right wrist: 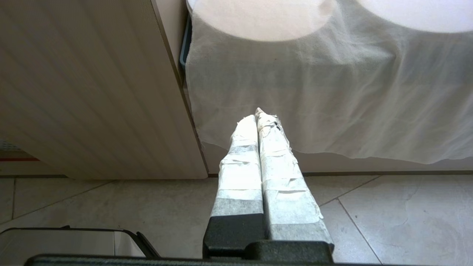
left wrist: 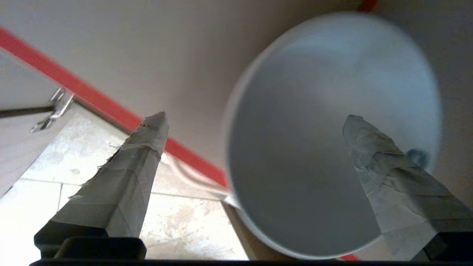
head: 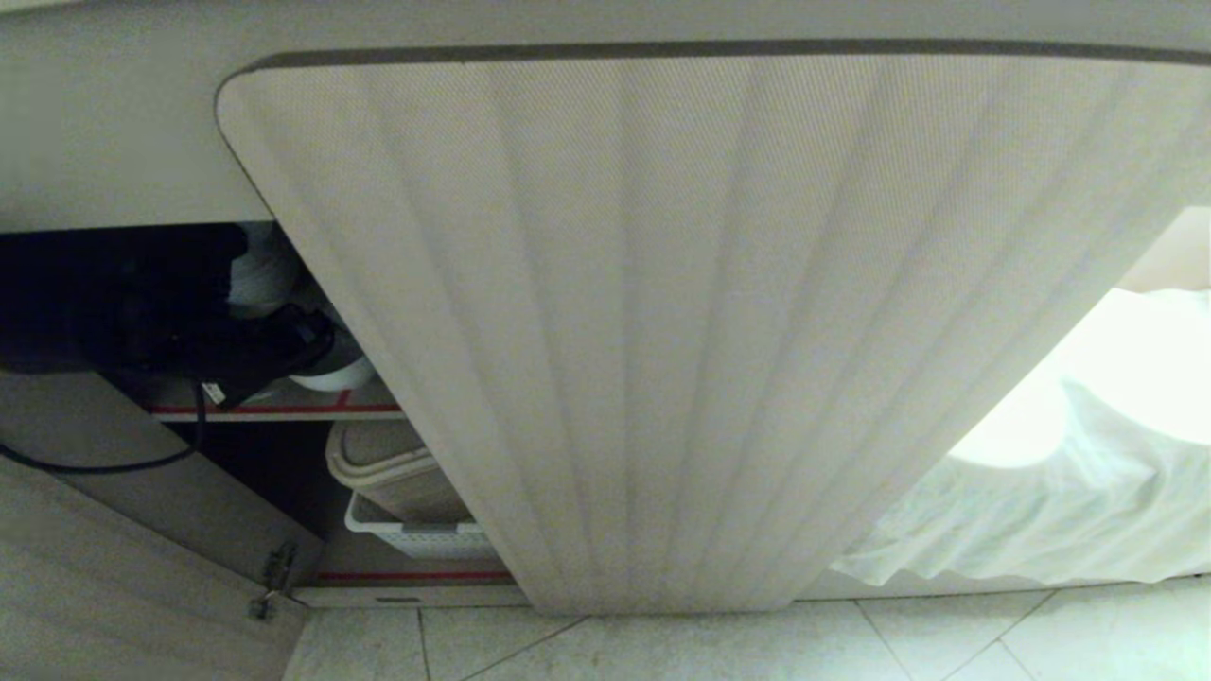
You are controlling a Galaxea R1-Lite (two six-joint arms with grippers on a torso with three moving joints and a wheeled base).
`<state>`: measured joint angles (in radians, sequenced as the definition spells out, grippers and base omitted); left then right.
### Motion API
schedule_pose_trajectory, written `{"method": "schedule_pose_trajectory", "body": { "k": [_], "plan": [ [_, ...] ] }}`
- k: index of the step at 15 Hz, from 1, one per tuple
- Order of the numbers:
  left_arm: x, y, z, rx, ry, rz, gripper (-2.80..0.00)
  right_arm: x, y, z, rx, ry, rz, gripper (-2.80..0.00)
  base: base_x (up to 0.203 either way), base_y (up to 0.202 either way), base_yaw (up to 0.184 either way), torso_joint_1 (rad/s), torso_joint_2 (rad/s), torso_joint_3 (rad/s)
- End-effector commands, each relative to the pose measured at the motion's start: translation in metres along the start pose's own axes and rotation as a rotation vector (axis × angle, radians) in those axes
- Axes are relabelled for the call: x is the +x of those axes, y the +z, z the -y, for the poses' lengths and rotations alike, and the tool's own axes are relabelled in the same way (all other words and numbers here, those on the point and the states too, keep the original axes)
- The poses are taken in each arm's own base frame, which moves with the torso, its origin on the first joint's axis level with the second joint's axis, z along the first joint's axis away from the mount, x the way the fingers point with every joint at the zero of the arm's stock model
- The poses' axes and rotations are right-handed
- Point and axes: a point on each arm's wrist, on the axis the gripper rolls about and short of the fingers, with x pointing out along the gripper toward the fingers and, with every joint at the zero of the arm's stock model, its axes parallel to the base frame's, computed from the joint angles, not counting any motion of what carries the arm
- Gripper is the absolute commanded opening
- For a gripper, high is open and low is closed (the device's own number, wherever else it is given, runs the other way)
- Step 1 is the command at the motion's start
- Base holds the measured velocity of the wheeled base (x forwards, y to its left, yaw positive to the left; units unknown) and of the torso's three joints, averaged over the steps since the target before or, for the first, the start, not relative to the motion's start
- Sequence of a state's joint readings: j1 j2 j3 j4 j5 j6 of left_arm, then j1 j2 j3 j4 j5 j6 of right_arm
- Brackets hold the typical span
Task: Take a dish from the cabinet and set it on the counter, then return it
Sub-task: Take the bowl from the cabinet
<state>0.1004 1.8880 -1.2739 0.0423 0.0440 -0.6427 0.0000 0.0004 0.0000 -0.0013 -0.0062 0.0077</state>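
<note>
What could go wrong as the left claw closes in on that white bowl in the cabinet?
1. The left claw is open, with one taped finger over the plain white round ceramic bowl and the other outside; a skewed pinch on the rim might tip it.
2. The bowl sits near the red-edged shelf lip and could slide off onto the tiled floor.
3. The pale fluted cabinet door blocks most of the head view.

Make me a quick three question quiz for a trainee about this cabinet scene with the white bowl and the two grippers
1. True or false: the left gripper has clamped the white bowl.
2. Which gripper has its fingers pressed together? A left, B right.
3. Fill in: the shelf edge beside the bowl is coloured ____.

Key: 1 false, its fingers stand wide apart, one over the bowl's opening. 2 B. 3 red.
</note>
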Motion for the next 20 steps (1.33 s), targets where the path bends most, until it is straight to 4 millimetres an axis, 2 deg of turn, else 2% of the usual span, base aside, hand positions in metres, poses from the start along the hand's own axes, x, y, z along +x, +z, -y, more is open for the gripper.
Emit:
{"method": "schedule_pose_trajectory", "body": {
  "k": [1,16,17,20],
  "plan": [
    [0.001,0.002,0.002,-0.005,-0.003,0.005,0.00,0.000,0.000,0.000,0.000,0.001,0.001,-2.80,0.000,0.000,0.000,0.000,0.00,0.000],
    [0.011,0.001,0.004,0.000,-0.003,-0.002,0.00,0.000,0.000,0.000,0.000,0.001,0.001,-2.80,0.000,0.000,0.000,0.000,0.00,0.000],
    [0.012,0.002,0.005,0.000,-0.005,0.000,-2.80,0.000,0.000,0.000,0.000,0.001,0.001,-2.80,0.000,0.000,0.000,0.000,0.00,0.000],
    [0.011,0.006,0.007,-0.002,-0.014,0.014,-2.80,0.000,0.000,0.000,0.000,0.002,0.001,-2.80,0.000,0.000,0.000,0.000,0.00,0.000]
  ]
}}
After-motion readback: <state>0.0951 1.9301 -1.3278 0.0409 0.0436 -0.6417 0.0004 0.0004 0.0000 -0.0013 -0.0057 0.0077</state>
